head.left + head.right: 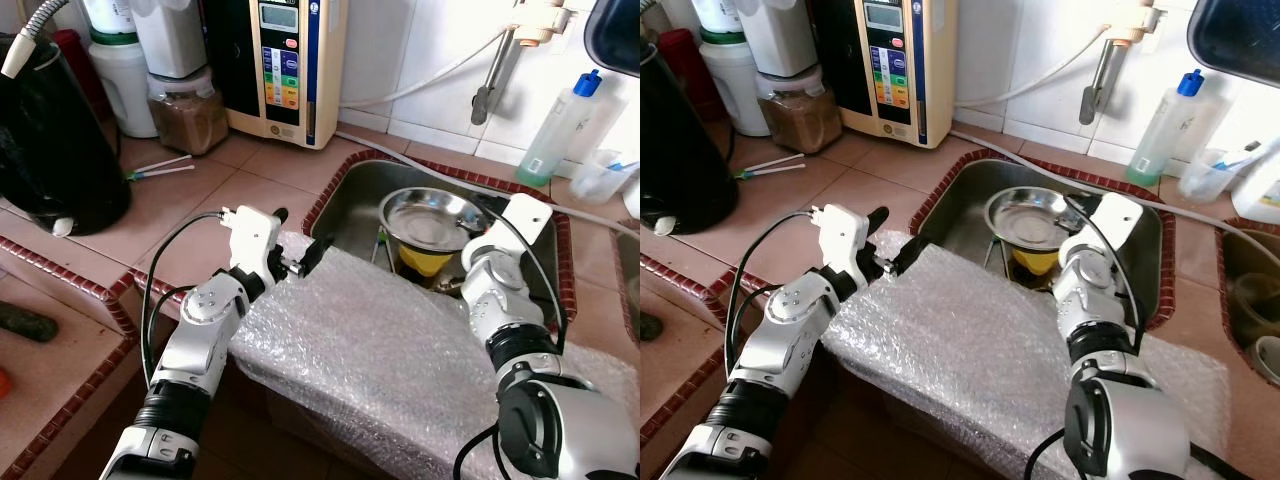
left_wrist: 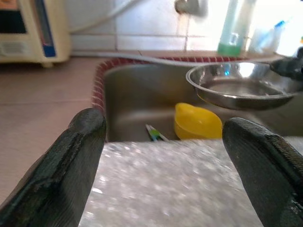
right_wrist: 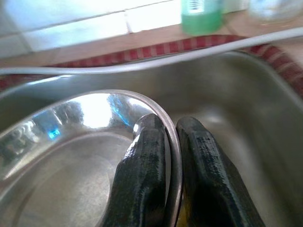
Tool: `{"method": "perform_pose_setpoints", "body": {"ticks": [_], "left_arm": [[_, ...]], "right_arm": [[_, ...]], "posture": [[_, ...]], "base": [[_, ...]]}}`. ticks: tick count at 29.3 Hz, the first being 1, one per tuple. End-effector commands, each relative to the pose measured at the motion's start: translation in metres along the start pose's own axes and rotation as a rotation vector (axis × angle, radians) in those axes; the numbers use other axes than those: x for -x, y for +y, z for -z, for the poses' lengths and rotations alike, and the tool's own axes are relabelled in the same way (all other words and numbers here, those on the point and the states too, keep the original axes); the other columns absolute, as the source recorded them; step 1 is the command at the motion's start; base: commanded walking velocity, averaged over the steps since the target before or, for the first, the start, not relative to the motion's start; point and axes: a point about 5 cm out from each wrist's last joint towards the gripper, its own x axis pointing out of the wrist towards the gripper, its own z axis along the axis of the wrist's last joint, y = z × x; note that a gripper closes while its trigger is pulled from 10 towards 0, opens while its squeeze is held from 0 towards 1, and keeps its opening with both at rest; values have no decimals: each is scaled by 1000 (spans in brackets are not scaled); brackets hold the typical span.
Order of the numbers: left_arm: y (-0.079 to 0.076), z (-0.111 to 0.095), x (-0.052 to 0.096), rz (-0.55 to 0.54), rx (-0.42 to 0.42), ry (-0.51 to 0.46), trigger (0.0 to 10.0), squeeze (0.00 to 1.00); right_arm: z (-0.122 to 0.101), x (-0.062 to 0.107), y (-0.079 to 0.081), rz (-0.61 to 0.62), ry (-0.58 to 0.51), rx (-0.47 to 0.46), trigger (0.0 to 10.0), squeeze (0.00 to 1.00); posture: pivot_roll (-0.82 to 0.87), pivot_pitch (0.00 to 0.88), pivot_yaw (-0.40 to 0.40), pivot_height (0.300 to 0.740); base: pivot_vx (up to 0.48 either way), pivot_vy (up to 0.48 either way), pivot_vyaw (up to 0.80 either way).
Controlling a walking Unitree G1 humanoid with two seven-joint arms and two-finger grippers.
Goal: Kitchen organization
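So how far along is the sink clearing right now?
Nothing looks put away yet. In hand: the right gripper is shut on the steel bowl's rim, holding it above the sink. The left gripper is open over the bubble wrap. Left: the yellow cup in the sink.

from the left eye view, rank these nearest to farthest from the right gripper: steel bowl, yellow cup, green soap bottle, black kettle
1. Steel bowl: held at its rim by the right gripper, jaws closed on it, over the sink.
2. Yellow cup: directly beneath the bowl, in the sink.
3. Green soap bottle: on the counter behind the sink, to the robot's right.
4. Black kettle: far left on the counter.
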Motion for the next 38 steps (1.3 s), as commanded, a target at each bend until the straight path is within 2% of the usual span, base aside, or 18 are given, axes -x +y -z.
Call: {"method": "perform_pose_setpoints", "body": {"ticks": [1,6,7,8,9,10,18,28,31,34,36,38], "left_arm": [[-5,1,1,40,-33,23,10000,1000],[-10,3,1,62,-25,32,10000,1000],[-12,4,1,76,-29,39,10000,1000],[-12,4,1,76,-29,39,10000,1000],[-13,4,1,80,-31,41,10000,1000],[-14,5,0,85,-32,43,10000,1000],[-14,4,0,92,-41,50,10000,1000],[-11,0,-4,81,-50,41,10000,1000],[-4,-4,-4,-2,-31,15,10000,1000],[4,-10,-4,-93,-36,-23,10000,1000],[13,-15,0,-193,-21,-56,10000,1000],[20,-19,6,-246,-23,-85,10000,1000]], "right_arm": [[5,0,-10,46,9,49,0,0],[11,0,-15,62,23,82,0,0],[16,0,-19,70,47,96,5529,392],[16,0,-19,70,47,96,5529,392],[17,0,-21,73,55,97,7765,898],[20,1,-25,79,69,94,10000,1000],[32,3,-25,72,133,51,10000,1000],[32,4,-17,27,125,32,10000,1000],[23,5,2,-99,50,18,10000,1000],[15,7,16,-199,-29,70,10000,1000],[12,10,25,-267,-69,80,10000,1000],[10,13,29,-329,-106,117,10000,1000]], "posture": [[134,0,-10,740],[132,0,-7,740],[132,0,-7,740],[132,0,-7,740],[132,0,-7,740],[135,0,-8,740],[136,0,-4,740],[139,0,-3,740],[136,0,-2,740],[125,0,1,740],[117,0,4,740],[106,0,7,740]], "base": [[0,0,0],[0,0,0],[0,0,0],[0,0,0],[0,0,0],[0,0,0],[0,0,0],[0,0,0],[0,0,0],[0,0,0],[0,0,0],[0,0,0]]}}
